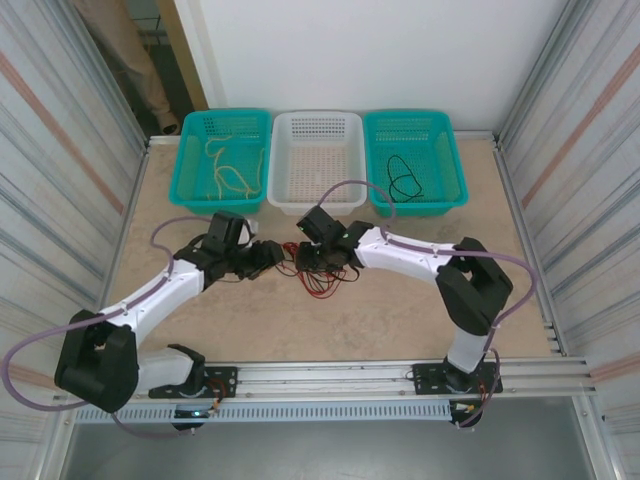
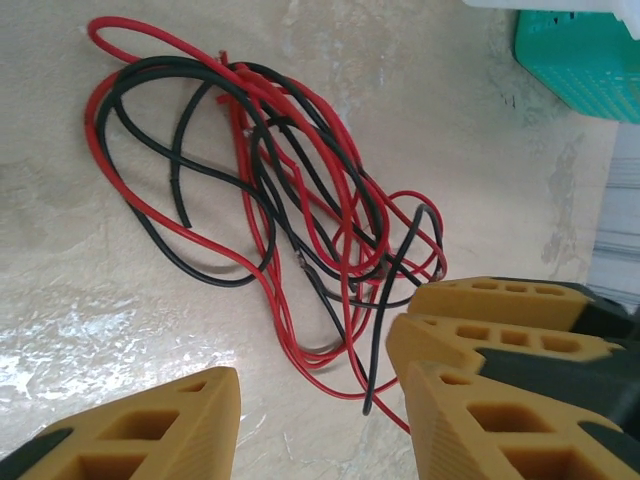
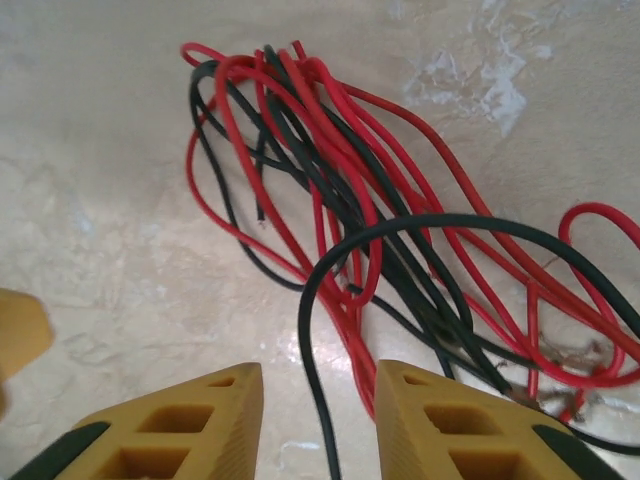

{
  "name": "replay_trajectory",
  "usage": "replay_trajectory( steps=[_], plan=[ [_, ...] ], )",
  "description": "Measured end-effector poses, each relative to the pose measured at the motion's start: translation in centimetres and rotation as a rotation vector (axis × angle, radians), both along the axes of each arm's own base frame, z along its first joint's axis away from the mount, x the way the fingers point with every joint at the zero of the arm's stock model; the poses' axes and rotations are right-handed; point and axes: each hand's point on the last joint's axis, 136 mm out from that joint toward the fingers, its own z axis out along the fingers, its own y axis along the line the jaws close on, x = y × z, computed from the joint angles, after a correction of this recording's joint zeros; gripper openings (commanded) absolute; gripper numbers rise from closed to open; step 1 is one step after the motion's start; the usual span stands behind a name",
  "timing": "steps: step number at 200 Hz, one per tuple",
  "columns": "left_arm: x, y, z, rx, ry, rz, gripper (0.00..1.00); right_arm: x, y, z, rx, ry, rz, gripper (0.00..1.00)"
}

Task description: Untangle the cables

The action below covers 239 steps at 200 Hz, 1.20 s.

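Top external: shows tangled red and black cables (image 1: 320,275) on the table (image 1: 400,320) between the grippers. Finds left gripper (image 2: 320,420) spread wide beside them, right gripper (image 3: 312,425) parted around one black strand (image 3: 305,330).

Tangled cables (image 2: 340,225): red and black, glossy. Table (image 2: 80,300): beige, marbled with whitish blotches. Left gripper (image 2: 315,410) and right gripper (image 3: 318,400): mustard-yellow, black backing. Left basket (image 1: 190,165): teal, cream cable (image 1: 228,175) in it. Middle basket (image 1: 318,195): white. Right basket (image 1: 445,160): teal, black cable (image 1: 403,183) in it. Arms (image 1: 400,250): white with black joints, lilac hoses (image 1: 355,184). Side walls (image 1: 50,150): silver-grey, ribbed stripes, faint reddish band.
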Motion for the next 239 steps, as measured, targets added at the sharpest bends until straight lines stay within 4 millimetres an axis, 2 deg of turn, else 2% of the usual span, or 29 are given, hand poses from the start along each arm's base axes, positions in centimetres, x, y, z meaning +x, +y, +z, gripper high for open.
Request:
replay_trajectory(
  steps=[22,38,93,119,161,168,182,190,229,239],
  plan=[
    [0.9,0.2,-0.3,-0.008,0.010,0.021,0.42,0.0,-0.5,-1.5,-0.038,0.034,-0.029,0.09],
    [1.7,-0.4,-0.8,-0.005,0.022,0.016,0.40,-0.1,-1.0,-2.2,-0.060,0.058,-0.052,0.07],
    [4.6,-3.4,-2.0,0.003,0.032,-0.027,0.36,-0.6,-1.6,-2.7,-0.074,0.079,-0.074,0.04],
    [5.6,-3.6,-2.7,0.013,0.037,-0.018,0.30,-0.6,-1.6,-2.8,-0.074,0.081,-0.077,0.03],
    [6.2,-3.4,-3.9,0.050,0.060,0.002,0.29,-0.6,-1.6,-2.5,-0.067,0.077,-0.080,0.03],
    [6.3,-3.4,-3.9,0.052,0.060,0.003,0.26,-0.6,-1.6,-2.4,-0.066,0.076,-0.078,0.03],
    [6.6,-3.5,-4.0,0.053,0.061,0.003,0.13,-0.6,-1.5,-2.2,-0.061,0.073,-0.077,0.03],
    [6.8,-3.6,-4.1,0.050,0.066,0.008,0.08,-0.6,-1.5,-2.1,-0.059,0.071,-0.077,0.03],
    [6.9,-3.8,-4.3,0.054,0.069,0.001,0.10,-0.7,-1.6,-1.8,-0.052,0.066,-0.078,0.04],
    [6.9,-3.9,-4.3,0.053,0.068,0.000,0.05,-0.7,-1.6,-1.6,-0.050,0.064,-0.078,0.04]
  ],
)
